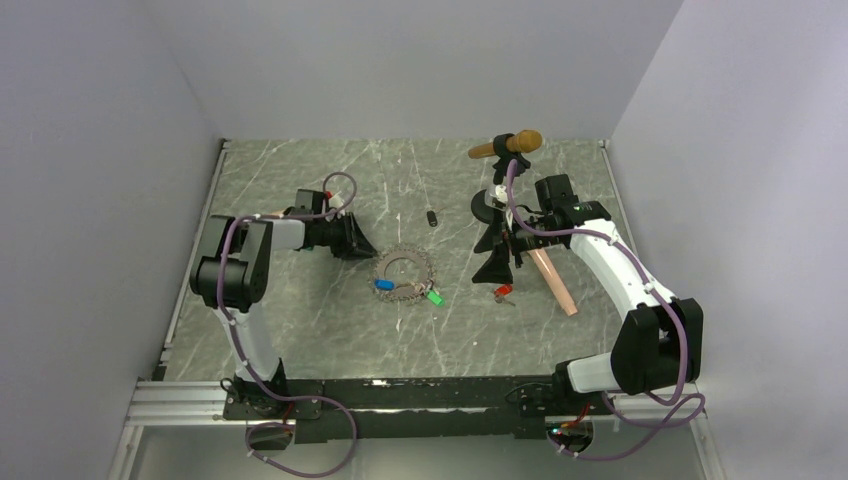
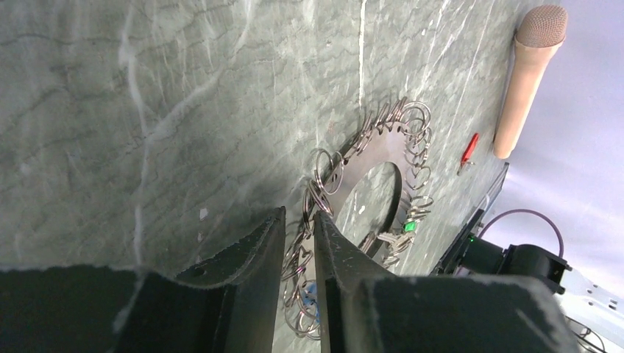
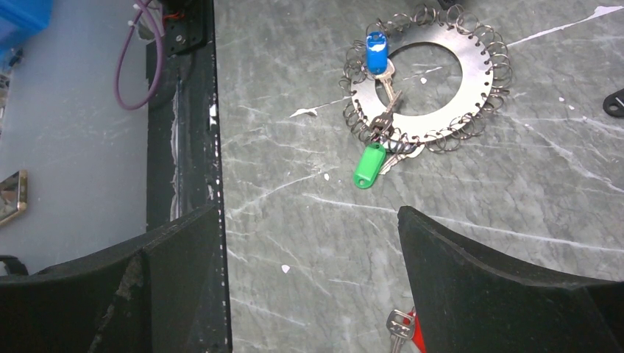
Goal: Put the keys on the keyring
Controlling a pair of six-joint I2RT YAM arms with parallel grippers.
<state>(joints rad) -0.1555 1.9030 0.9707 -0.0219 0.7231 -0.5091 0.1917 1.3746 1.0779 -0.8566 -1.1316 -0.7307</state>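
Note:
The keyring [image 1: 403,270] is a flat metal disc edged with wire loops, lying mid-table; it also shows in the left wrist view [image 2: 383,143] and the right wrist view [image 3: 478,66]. A blue-tagged key [image 3: 376,51] and a green-tagged key [image 3: 369,165] hang on its loops. A red-tagged key [image 1: 503,292] lies loose on the table, just by my right gripper's right finger [image 3: 401,327]. My left gripper [image 2: 300,213] is nearly closed, with the keyring's edge loops between its fingers. My right gripper [image 3: 309,213] is wide open and empty, well above the table.
A pink microphone [image 1: 553,280] lies right of the red key. Another sits on a black stand [image 1: 505,147] at the back right. A small black piece [image 1: 432,218] lies behind the keyring. The black base rail [image 3: 184,147] runs along the near edge.

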